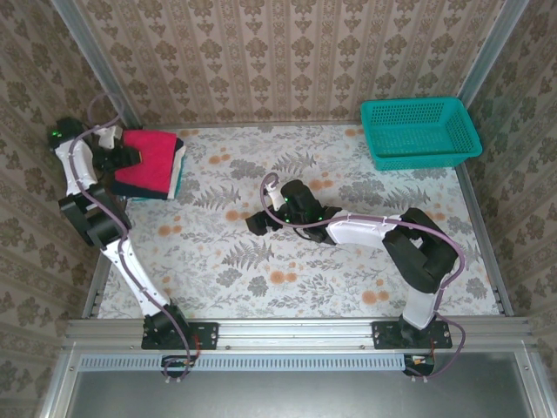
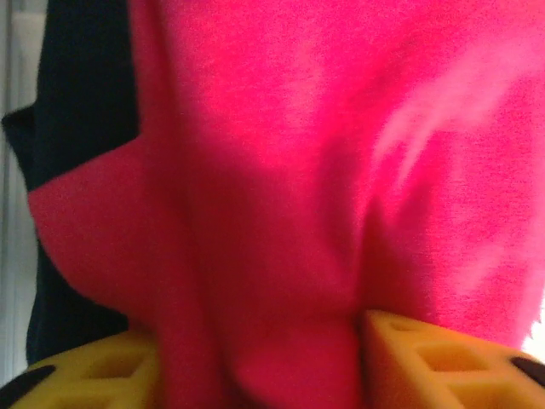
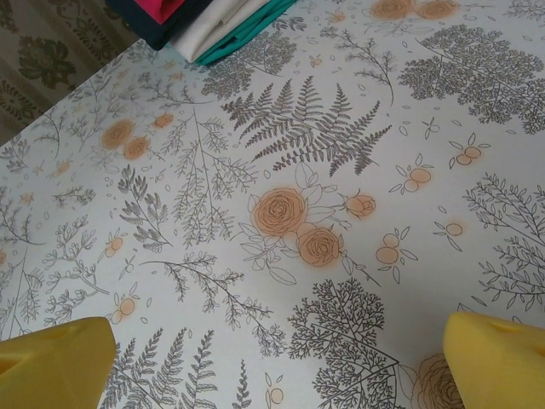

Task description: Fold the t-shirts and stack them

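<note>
Overhead, the left gripper [image 1: 127, 159] sits at the red tee [image 1: 150, 161] topping the stack at the table's [image 1: 348, 279] far-left corner. Its wrist camera adds detail: yellow fingers [image 2: 430, 362] partly apart, a red fold between them, navy tee [image 2: 81, 94] underneath. The right gripper [image 1: 259, 221] hangs wide open and empty mid-table; its camera catches the white tee [image 3: 223, 21] and teal tee [image 3: 255, 30] edges.

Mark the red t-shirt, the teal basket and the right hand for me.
red t-shirt [image 1: 146, 161], top view, middle of its top face.
teal basket [image 1: 431, 159], top view, near rim.
right hand [image 3: 274, 366], right wrist view, midway between its fingertips.
</note>
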You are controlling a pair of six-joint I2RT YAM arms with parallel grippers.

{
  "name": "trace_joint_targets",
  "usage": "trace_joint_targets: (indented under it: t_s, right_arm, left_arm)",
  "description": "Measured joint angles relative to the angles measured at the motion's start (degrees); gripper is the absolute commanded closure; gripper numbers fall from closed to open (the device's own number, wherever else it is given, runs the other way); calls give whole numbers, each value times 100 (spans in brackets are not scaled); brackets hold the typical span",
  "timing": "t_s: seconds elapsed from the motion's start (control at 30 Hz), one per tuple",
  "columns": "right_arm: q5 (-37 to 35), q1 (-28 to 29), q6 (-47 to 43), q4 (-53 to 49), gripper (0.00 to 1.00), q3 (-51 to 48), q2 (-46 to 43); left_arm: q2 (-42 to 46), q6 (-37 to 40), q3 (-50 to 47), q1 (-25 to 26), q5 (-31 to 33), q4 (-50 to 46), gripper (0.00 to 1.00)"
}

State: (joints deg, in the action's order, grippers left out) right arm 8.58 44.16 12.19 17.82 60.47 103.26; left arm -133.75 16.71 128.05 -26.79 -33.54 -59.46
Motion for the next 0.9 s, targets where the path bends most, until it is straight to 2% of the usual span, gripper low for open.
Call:
trace_joint_targets:
  t_s: [0.2, 0.3, 0.43, 0.57, 0.7, 0.9]
  right_arm:
    - [0, 0, 17, 2, 0, -13, 0]
    - [0, 0, 22, 7, 0, -22, 0]
    - [2, 13, 44, 37, 0, -48, 0]
    - [7, 37, 87, 46, 0, -103, 0]
    - [44, 52, 146, 105, 0, -107, 0]
    - [87, 52, 173, 177, 0, -107, 66]
  left_arm:
    - [463, -533, -658, 66, 610, 678, 22]
    - [1014, -844, -1220, 129, 874, 1082, 12]
    - [1818, -1231, -1884, 229, 1272, 1580, 6]
    - [2542, -1572, -2553, 284, 1742, 2162, 6]
    - [3139, -1858, -3285, 433, 2129, 2691, 12]
    - [3034, -1910, -3381, 1174, 2356, 3047, 17]
